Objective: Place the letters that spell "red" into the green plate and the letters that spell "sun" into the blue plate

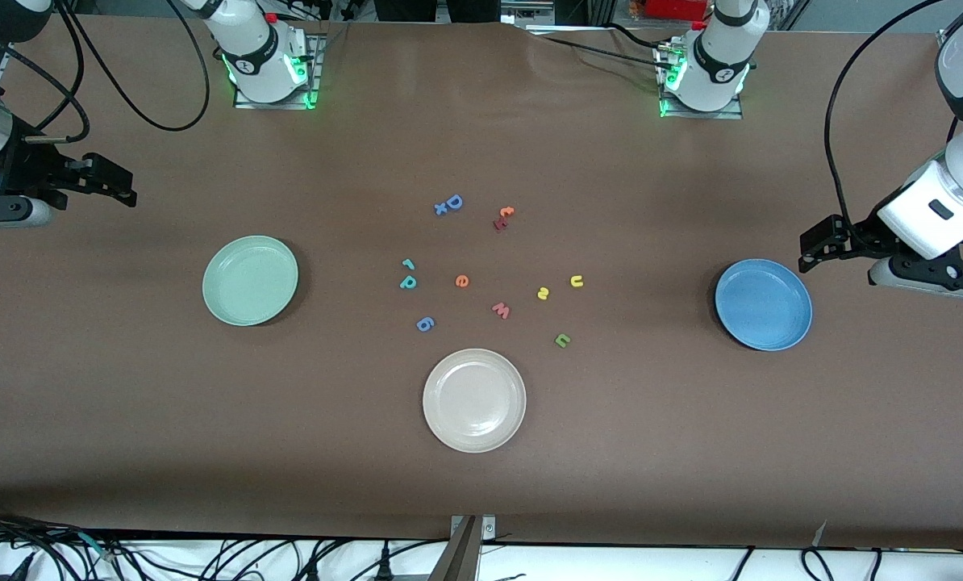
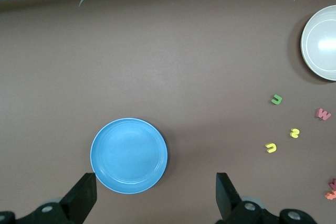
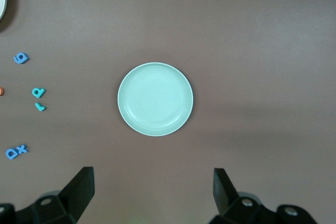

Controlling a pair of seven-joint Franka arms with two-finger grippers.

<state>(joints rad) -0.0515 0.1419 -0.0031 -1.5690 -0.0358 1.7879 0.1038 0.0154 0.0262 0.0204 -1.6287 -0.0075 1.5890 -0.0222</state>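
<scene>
The round pale mint-green plate (image 1: 250, 280) lay toward the right arm's end of the brown table (image 1: 691, 444), and the round sky-blue plate (image 1: 763, 304) lay toward the left arm's end; neither held a letter. Between them the tiny toy letters were scattered on the tabletop: the teal "r" (image 1: 407, 263) just beside the teal "d" (image 1: 408, 282), the orange "e" (image 1: 462, 281) near them, then the yellow "s" (image 1: 544, 294), the yellow "u" (image 1: 577, 281) and, nearer the front camera, the green "n" (image 1: 562, 340). Among them lay a blue "g" (image 1: 424, 324), a red "w" (image 1: 501, 310), a larger blue "D" (image 1: 453, 202) and an orange "t" (image 1: 506, 212). A round cream-white plate (image 1: 474, 399) sat nearest the front camera. The left gripper (image 2: 155, 195) hung over the table just beside the blue plate with its fingers wide apart, holding nothing. The right gripper (image 3: 152, 190) hung near the green plate, its fingers likewise spread and empty.
</scene>
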